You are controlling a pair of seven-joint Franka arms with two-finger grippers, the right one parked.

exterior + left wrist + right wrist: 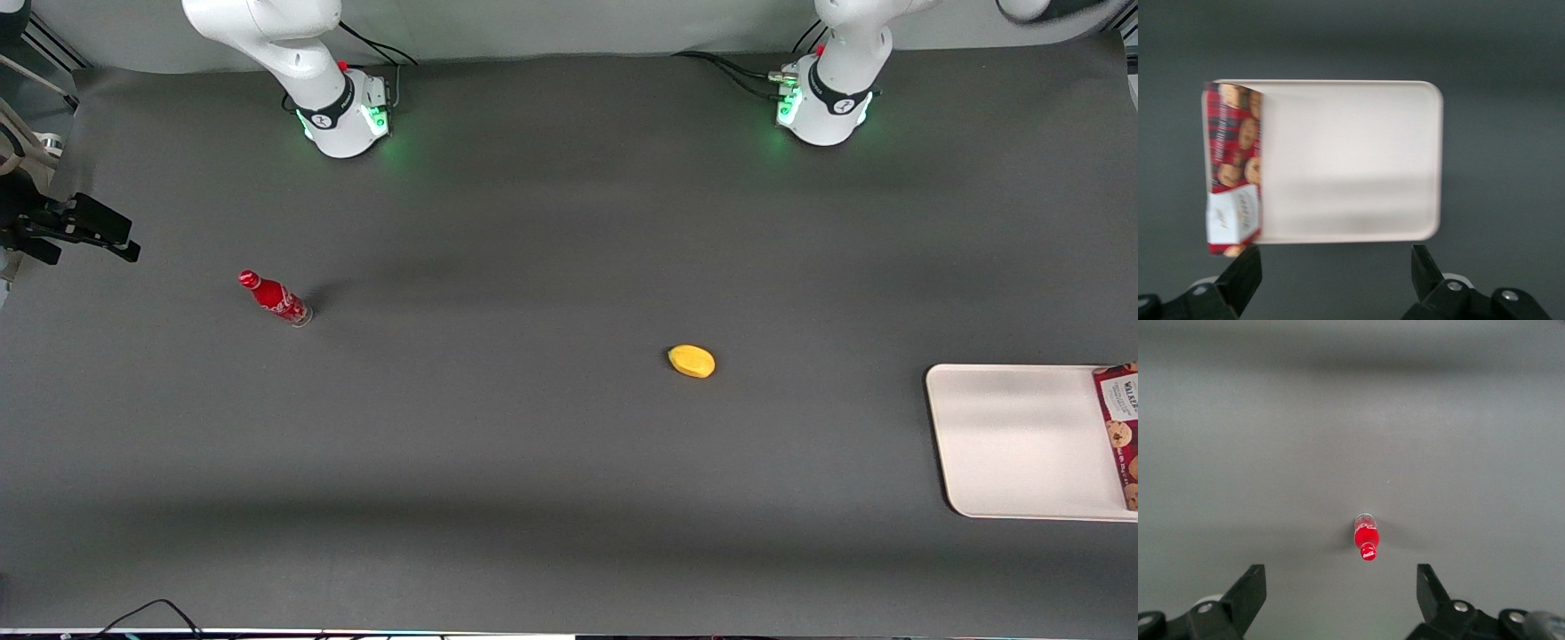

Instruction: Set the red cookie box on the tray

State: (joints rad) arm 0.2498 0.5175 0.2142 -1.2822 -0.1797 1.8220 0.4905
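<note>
The red cookie box (1122, 427) lies flat on the cream-white tray (1013, 444), along the tray's edge nearest the working arm's end of the table. The front view cuts part of the box off. In the left wrist view the box (1233, 163) shows whole, with its white label panel at one end, on the tray (1351, 160). My left gripper (1335, 267) hangs well above the table beside the tray. It is open and empty, with its fingers (1245, 273) wide apart. The gripper is out of the front view.
A yellow fruit (692, 361) lies near the table's middle. A small red bottle (274, 298) stands toward the parked arm's end and also shows in the right wrist view (1366, 539). Black gear (76, 229) sits at that end's edge.
</note>
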